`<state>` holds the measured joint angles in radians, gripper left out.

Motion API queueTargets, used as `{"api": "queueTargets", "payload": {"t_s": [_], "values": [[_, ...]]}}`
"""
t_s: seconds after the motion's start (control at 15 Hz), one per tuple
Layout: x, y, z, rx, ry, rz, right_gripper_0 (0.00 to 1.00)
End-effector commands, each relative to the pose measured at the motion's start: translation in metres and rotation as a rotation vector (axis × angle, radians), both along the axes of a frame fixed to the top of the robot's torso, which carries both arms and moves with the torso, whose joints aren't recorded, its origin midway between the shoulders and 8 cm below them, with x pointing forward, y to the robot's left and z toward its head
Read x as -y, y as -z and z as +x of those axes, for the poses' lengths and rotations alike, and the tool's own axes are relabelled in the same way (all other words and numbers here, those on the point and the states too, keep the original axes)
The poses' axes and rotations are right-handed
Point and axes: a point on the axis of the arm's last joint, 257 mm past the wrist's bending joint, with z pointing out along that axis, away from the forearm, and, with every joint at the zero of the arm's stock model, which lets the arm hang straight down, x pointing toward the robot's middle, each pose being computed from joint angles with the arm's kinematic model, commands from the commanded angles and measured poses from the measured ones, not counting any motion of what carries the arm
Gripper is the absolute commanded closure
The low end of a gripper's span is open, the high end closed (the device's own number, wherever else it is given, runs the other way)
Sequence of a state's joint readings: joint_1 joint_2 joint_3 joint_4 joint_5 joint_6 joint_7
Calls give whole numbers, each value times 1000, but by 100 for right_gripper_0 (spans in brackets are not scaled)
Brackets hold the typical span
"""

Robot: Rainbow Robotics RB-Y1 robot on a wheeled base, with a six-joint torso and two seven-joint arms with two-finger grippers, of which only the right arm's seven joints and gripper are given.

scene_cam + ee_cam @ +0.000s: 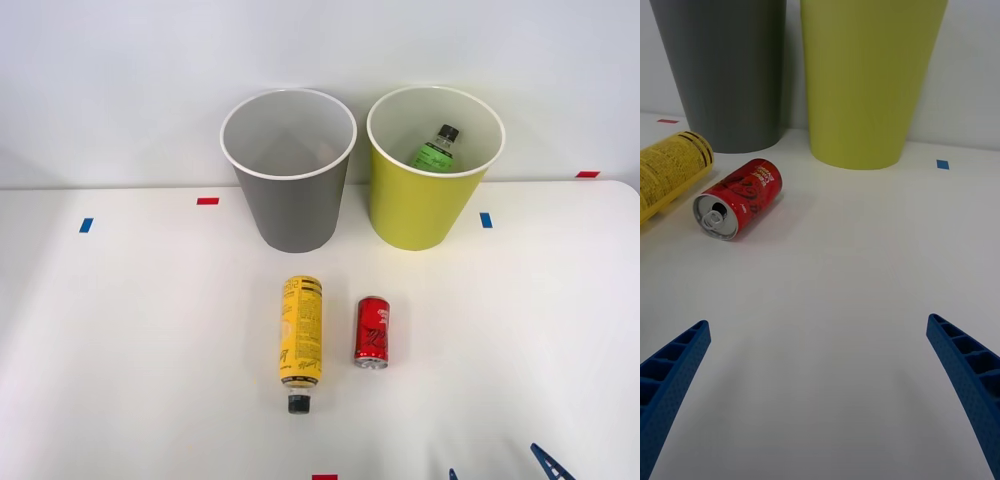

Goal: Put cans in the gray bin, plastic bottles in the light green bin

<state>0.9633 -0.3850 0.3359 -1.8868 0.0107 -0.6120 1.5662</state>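
With the green-labelled bottle point(437, 150) already lying inside the light green bin point(415, 210) at upper right, I am holding my fingers point(674, 375) spread wide and empty low over the worktop point(130, 330), since the red can point(371, 332) and yellow bottle point(300, 335) are lying mid-frame waiting before the gray bin point(295, 205).

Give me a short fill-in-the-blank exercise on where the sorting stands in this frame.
1. The green-labelled bottle sits inside the ____ bin.
2. The red can lies on its side on the table, beside the ____ bottle.
3. The gray bin holds ____.
4. The right pincer hovers over the table with its fingers ____, holding nothing.

Missing words: light green; yellow; nothing; open
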Motion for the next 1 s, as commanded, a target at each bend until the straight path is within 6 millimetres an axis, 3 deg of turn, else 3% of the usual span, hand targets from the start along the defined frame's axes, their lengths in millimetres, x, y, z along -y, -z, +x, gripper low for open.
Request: {"api": "queueTargets", "payload": {"t_s": [0.07, 1.0], "values": [[0, 0, 0, 0, 0, 0, 0], [0, 0, 0, 0, 0, 0, 0]]}}
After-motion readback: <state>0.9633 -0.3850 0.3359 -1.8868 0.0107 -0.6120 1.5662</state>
